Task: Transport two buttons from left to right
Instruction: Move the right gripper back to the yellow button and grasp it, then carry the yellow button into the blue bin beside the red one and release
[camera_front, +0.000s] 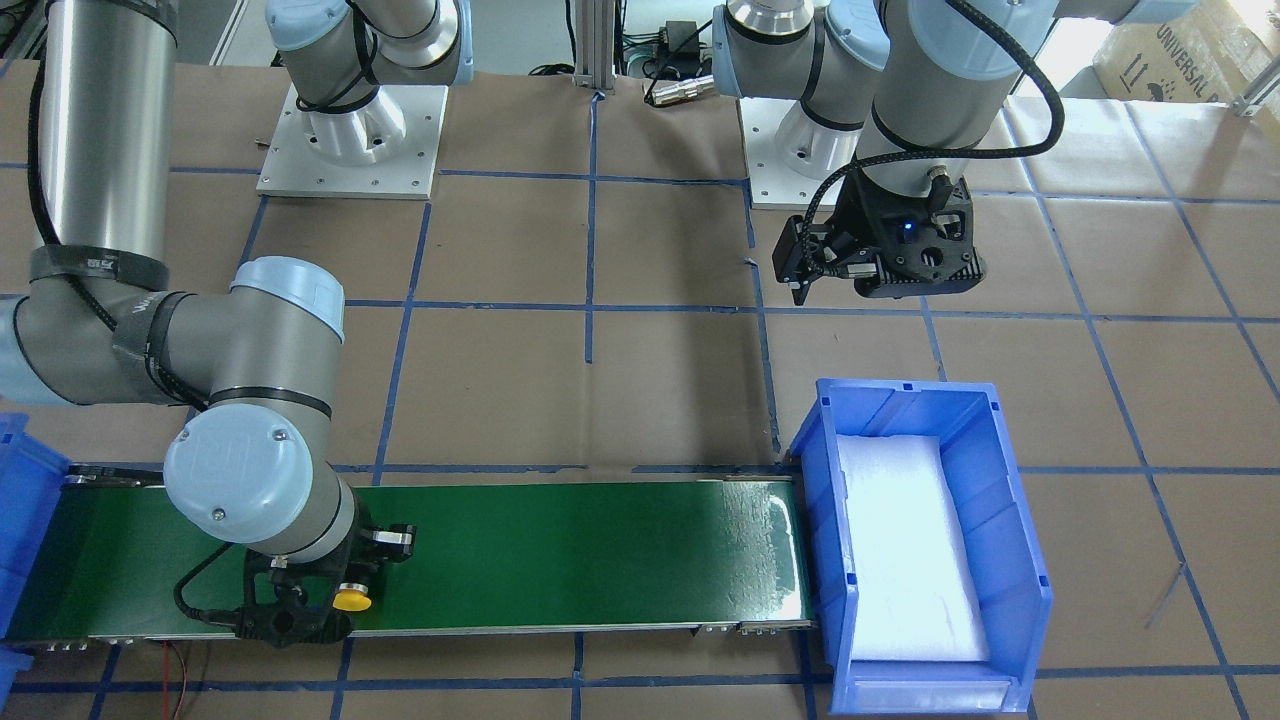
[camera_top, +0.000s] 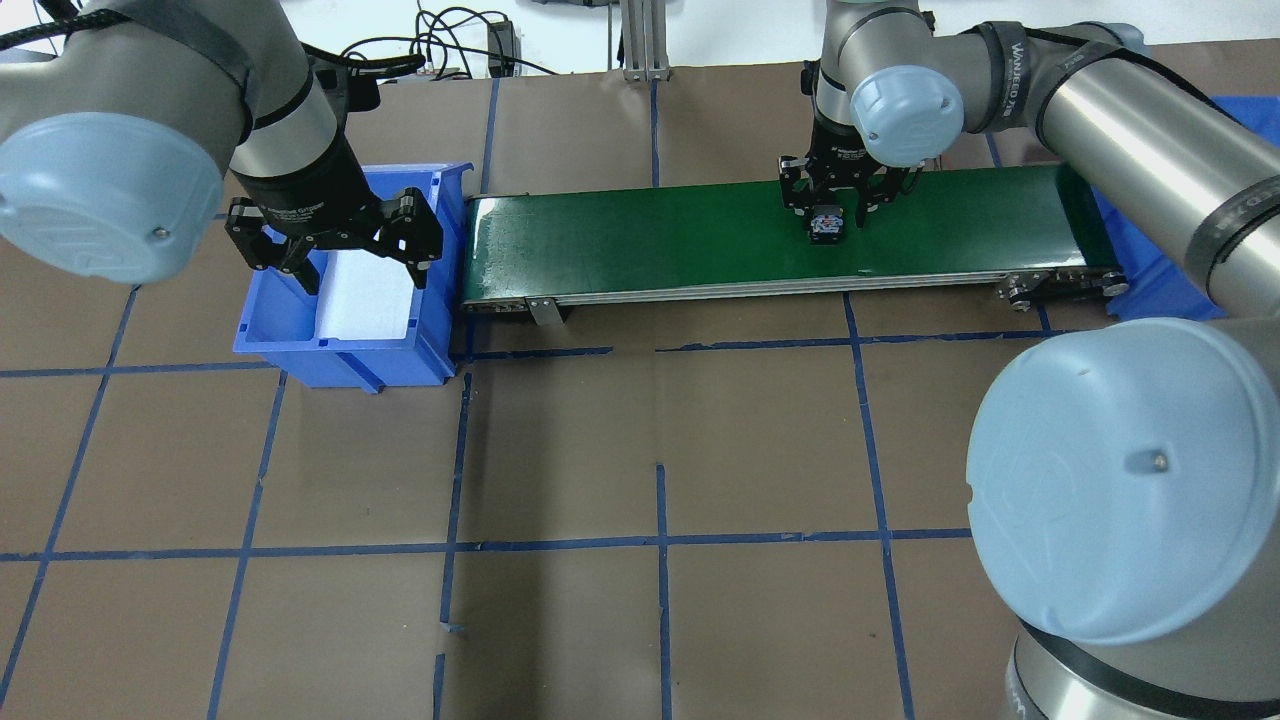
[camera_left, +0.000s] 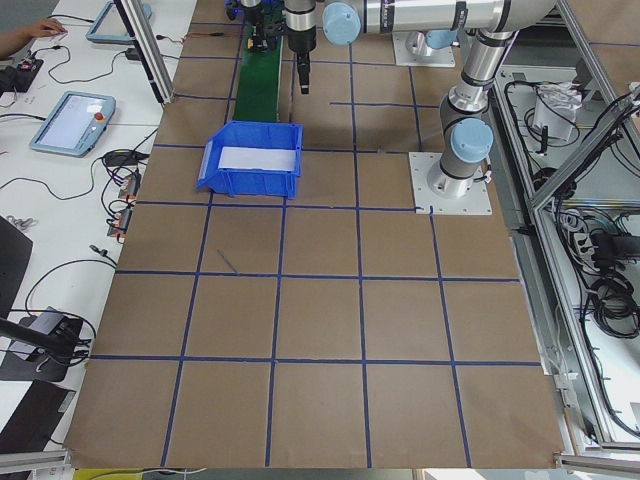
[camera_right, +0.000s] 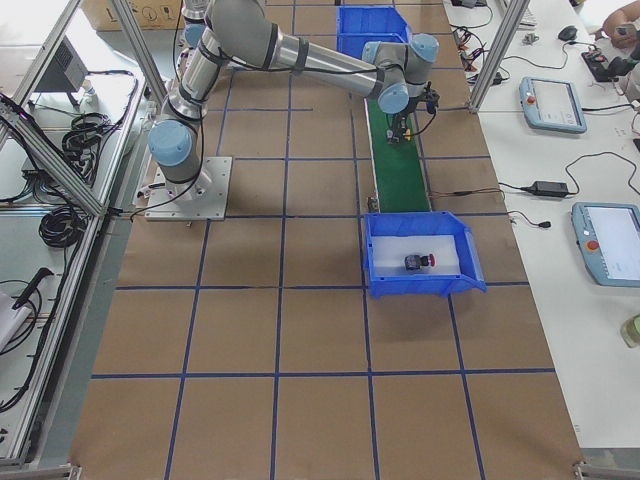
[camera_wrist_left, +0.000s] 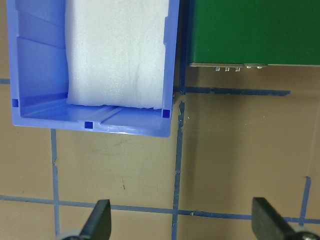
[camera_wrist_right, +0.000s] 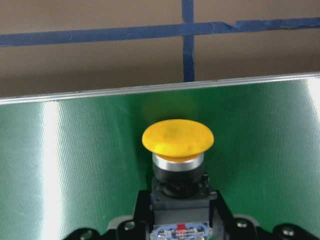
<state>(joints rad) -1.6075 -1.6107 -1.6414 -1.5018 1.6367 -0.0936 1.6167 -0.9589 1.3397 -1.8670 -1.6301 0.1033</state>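
The brown paper-covered table (camera_top: 660, 430), ruled off in blue tape, fills the picture, and across its far side runs the long green conveyor belt (camera_top: 650, 240). At the belt's left end sits the open blue plastic bin (camera_top: 340, 352), butted right up against it and lined with a white foam sheet (camera_front: 900, 540). At the right end, a second blue plastic bin (camera_front: 25, 500) shows only in part.

The left gripper (camera_top: 358, 268) hangs in the air with its fingers spread wide and nothing between them. Its wrist camera looks down on bare paper just on the robot's side of the bin.

Over on the belt's right half, the right gripper (camera_top: 828, 215) is down low and closing on the yellow mushroom-capped push-button (camera_wrist_right: 177, 137). The black-grey contact block sits between the jaws, and the button lies on its side with the cap pointing at the belt's operator-side edge.

And the smallest item — the red-capped push-button (camera_right: 420, 262) on its dark block. It lies on the foam near the middle of the right-hand bin, picked out by the camera at the table's right end.
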